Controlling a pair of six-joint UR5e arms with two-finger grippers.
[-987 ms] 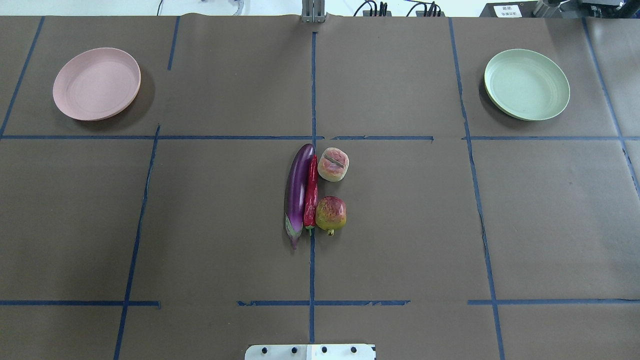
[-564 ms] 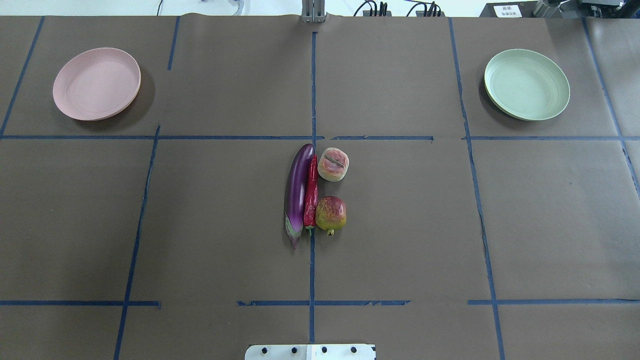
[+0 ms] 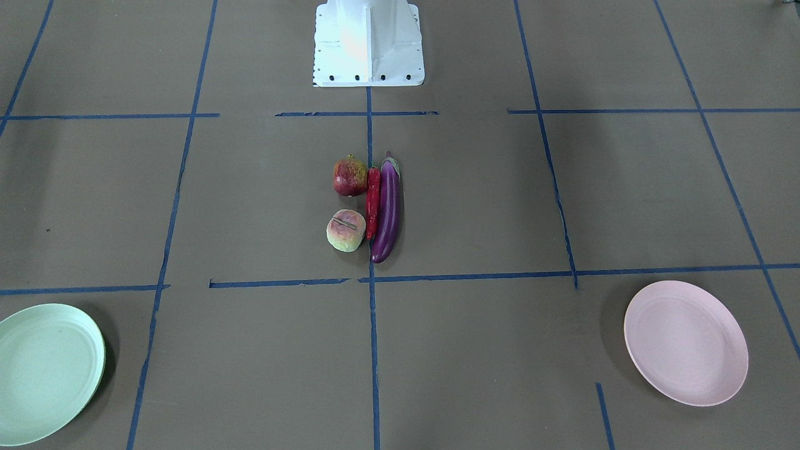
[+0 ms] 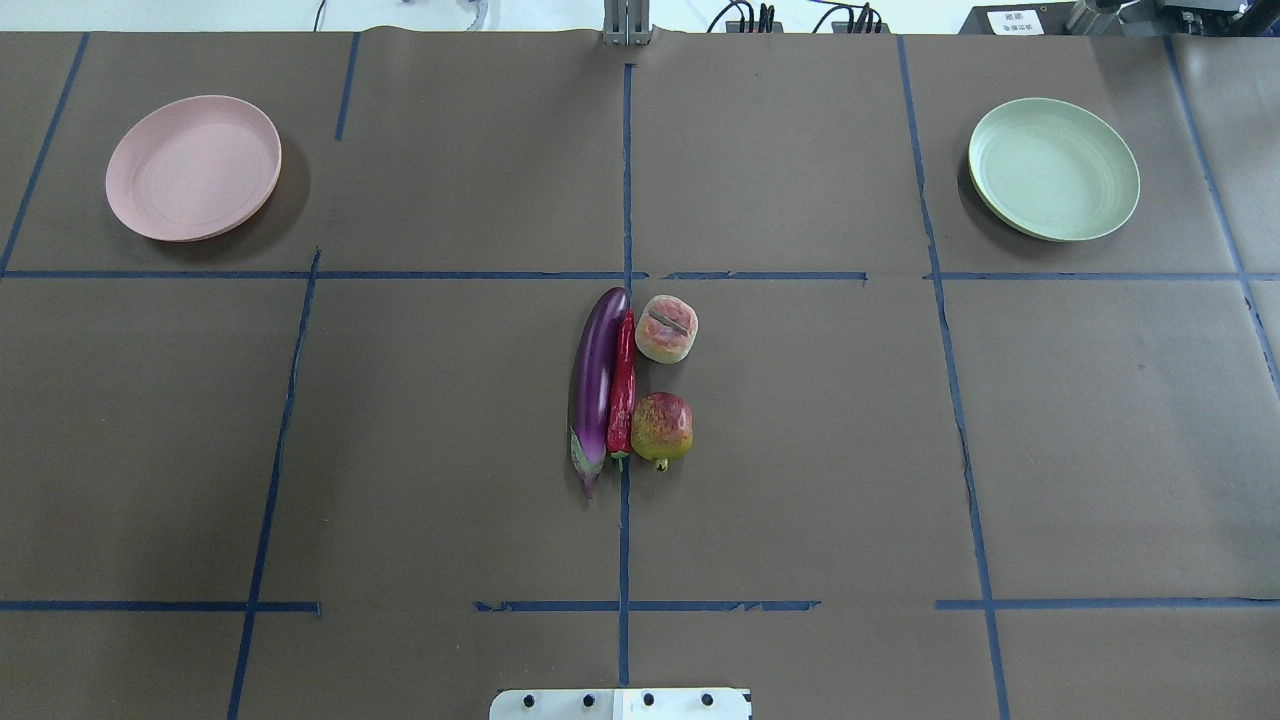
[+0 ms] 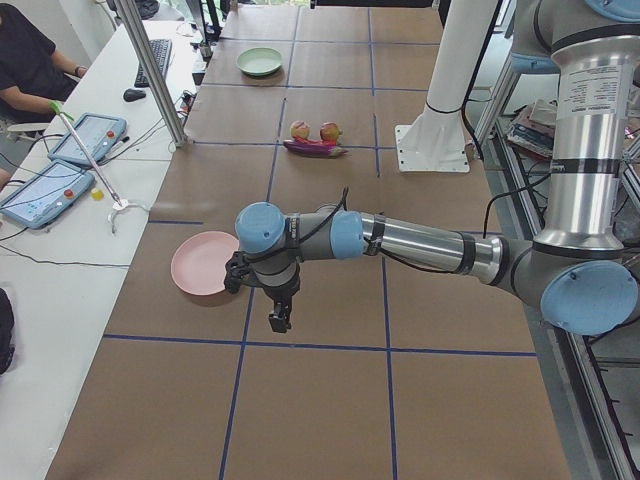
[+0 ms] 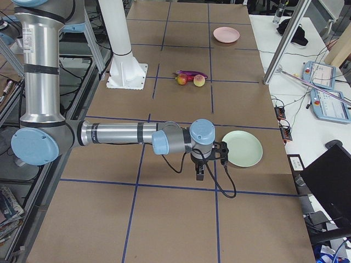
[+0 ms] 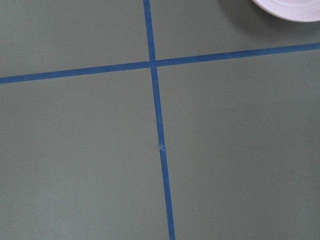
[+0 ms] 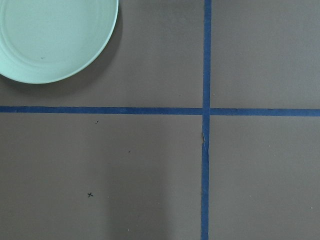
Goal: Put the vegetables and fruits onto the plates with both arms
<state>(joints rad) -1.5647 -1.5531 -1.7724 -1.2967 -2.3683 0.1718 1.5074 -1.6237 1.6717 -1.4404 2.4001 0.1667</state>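
Brown paper (image 4: 450, 450) over the whole table, divided into fields by blue tape lines (image 4: 625, 540). At the middle, four pieces in one tight group: long purple eggplant (image 4: 597, 385) on the robot's left side, red chili pepper (image 4: 623, 385) pressed along it, then peach (image 4: 666, 329) and pomegranate (image 4: 662, 428) just beside the chili pepper on its other side. Peach farther from the robot, pomegranate nearer, with a small gap between the two. Eggplant cap and chili stem turned toward the white base block (image 3: 369, 40). Well apart from this group, toward the far corners of the table: pale pink plate (image 4: 193, 167) on the robot's left, pale green plate (image 4: 1053, 169) on the robot's right. Visible only from the two side cameras: left gripper (image 5: 278, 320) pointing down above the paper, near the edge of the pink plate, and right gripper (image 6: 200, 175) also pointing down, near the green plate. Cannot tell from these views whether the jaws of either one are released or clenched. From the left wrist camera, only a slice of the pink plate at the upper right corner and a crossing of tape below it. From the right wrist camera, a large part of the green plate at the upper left, beside another tape crossing.
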